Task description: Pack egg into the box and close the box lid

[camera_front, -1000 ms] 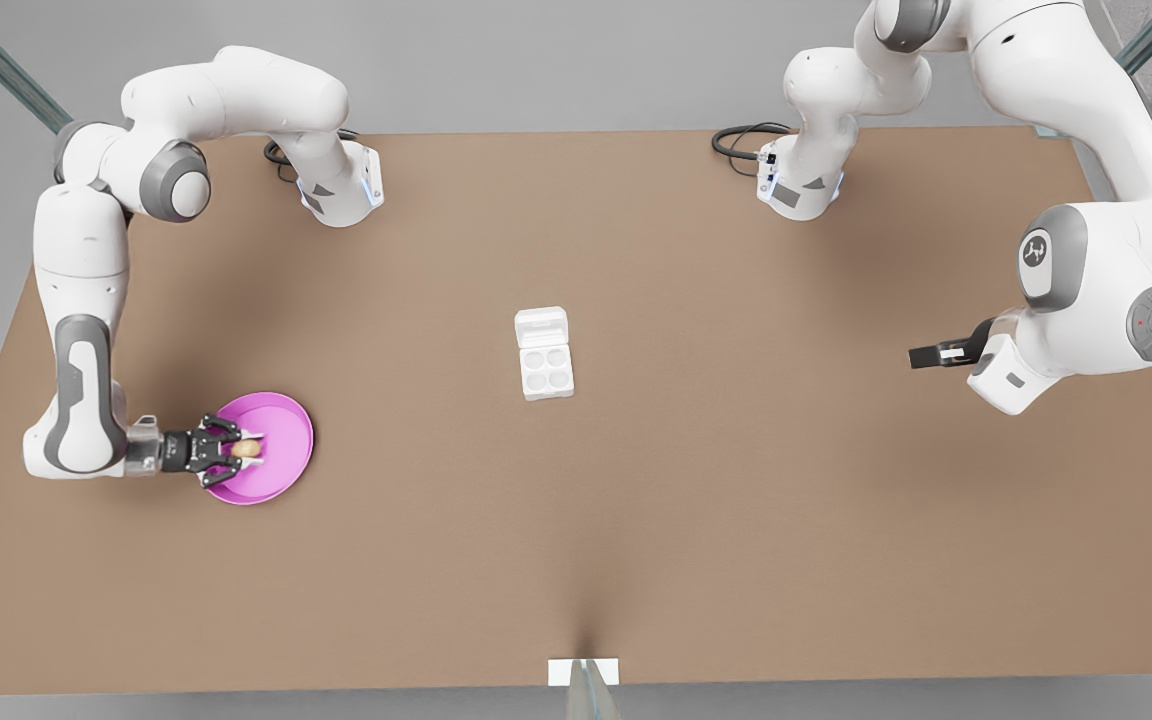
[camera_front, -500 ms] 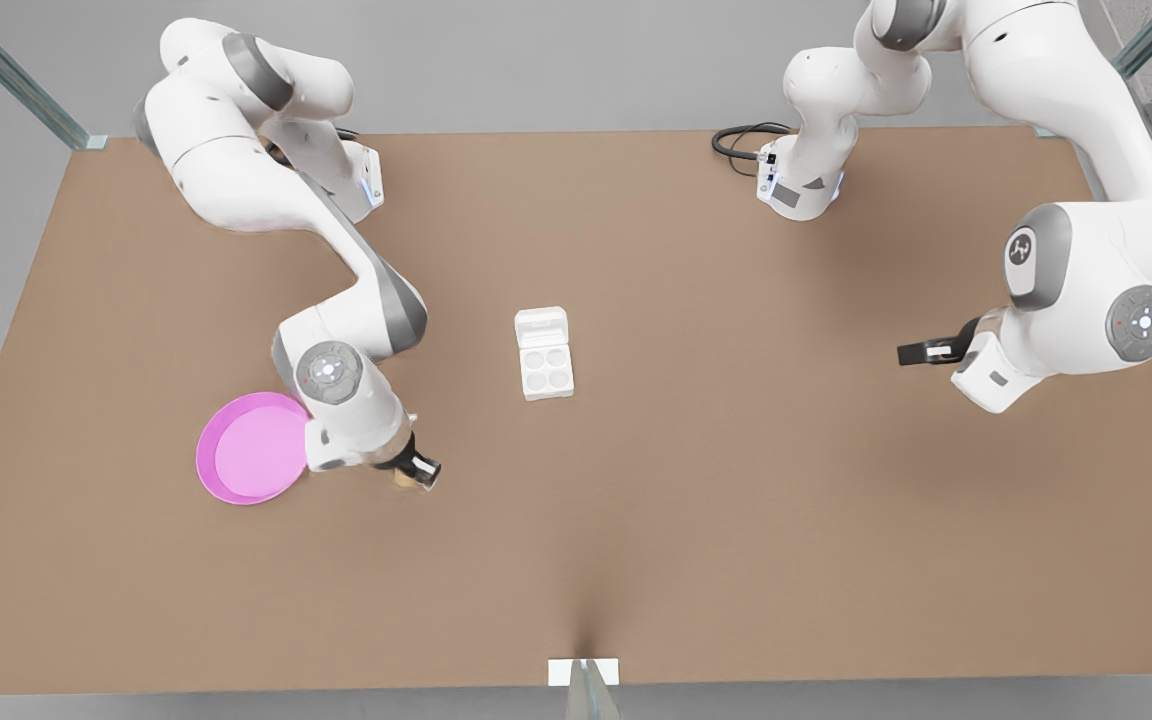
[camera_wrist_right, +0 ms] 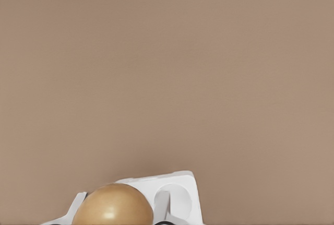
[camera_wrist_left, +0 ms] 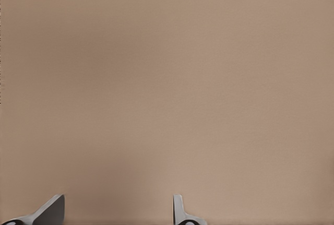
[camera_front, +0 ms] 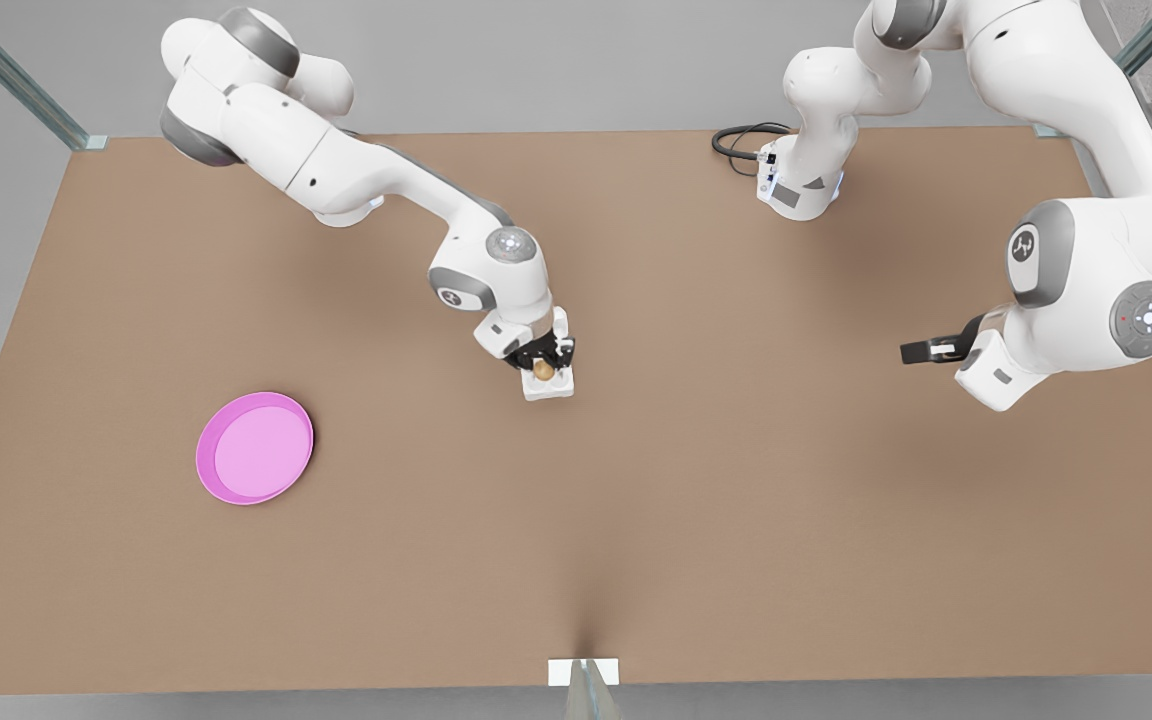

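Note:
My right gripper (camera_front: 542,362) is shut on the tan egg (camera_front: 542,371) and holds it just above the white box (camera_front: 562,386) at the table's middle. The right wrist view has the egg (camera_wrist_right: 112,207) close up between the fingers, with the box (camera_wrist_right: 179,189) and one of its round cups right beneath. That arm's wrist covers the box lid. My left gripper (camera_front: 921,351) hangs open over bare table at the front view's right, far from the box. Its two fingertips (camera_wrist_left: 52,210) stand wide apart with nothing between them.
An empty round pink plate (camera_front: 254,447) lies at the front view's left. A black cable (camera_front: 739,140) curls by an arm base at the table's far edge. Bare brown tabletop (camera_front: 736,500) surrounds the box.
My right gripper carried the egg from beside the pink plate across the table to just above the box. The left arm barely shifted.

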Controlling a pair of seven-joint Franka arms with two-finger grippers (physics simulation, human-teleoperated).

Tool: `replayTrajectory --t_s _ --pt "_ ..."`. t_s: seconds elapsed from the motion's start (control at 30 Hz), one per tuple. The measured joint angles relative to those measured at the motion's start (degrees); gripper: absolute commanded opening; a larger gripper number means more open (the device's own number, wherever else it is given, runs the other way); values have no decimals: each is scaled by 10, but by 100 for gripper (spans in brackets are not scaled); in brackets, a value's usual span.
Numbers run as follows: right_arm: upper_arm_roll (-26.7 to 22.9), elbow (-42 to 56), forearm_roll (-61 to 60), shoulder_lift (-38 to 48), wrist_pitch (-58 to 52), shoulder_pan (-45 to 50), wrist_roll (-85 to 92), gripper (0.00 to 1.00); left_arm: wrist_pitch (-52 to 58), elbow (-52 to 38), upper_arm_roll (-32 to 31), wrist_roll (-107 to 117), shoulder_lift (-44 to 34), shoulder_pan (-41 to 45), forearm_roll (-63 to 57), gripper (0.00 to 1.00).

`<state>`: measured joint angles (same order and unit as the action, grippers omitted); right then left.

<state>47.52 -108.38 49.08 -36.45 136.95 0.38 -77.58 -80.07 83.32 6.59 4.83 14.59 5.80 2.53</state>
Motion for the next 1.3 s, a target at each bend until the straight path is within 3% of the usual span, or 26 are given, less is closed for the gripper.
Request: replayTrajectory --t_s 0.07,0.57,0.6,0.63,0.97,1.03,1.07,1.1,1.17,1.23,1.3 --pt "-30 1 8 -14 15 16 0 21 0 0 0 0 1 0 0 100" --pt "-23 -26 25 -36 13 33 -5 21 3 0 1 0 1 0 -1 100" --pt "-23 -25 22 -36 13 33 -6 90 4 0 1 0 1 0 -1 100" --pt "-24 -25 17 -36 19 32 -5 100 5 0 1 1 1 0 -1 100" --pt "-25 -20 4 -19 34 24 20 100 4 0 1 0 3 0 -1 100" --pt "-39 -20 -197 67 23 -17 198 100 4 0 1 0 4 0 -2 100" --pt "-83 -14 -320 123 -17 -22 313 100 4 0 1 0 4 0 -2 100" --pt "-169 26 -461 178 -126 -29 464 100 4 0 1 0 3 0 -2 100" --pt "-321 85 -531 242 -289 -27 574 100 4 0 1 0 2 0 -2 100" --pt "-445 242 -553 229 -479 -32 717 100 4 0 1 -2 0 0 -1 100" --pt "-463 335 -541 194 -555 -43 733 100 5 0 0 -5 -6 0 1 100"
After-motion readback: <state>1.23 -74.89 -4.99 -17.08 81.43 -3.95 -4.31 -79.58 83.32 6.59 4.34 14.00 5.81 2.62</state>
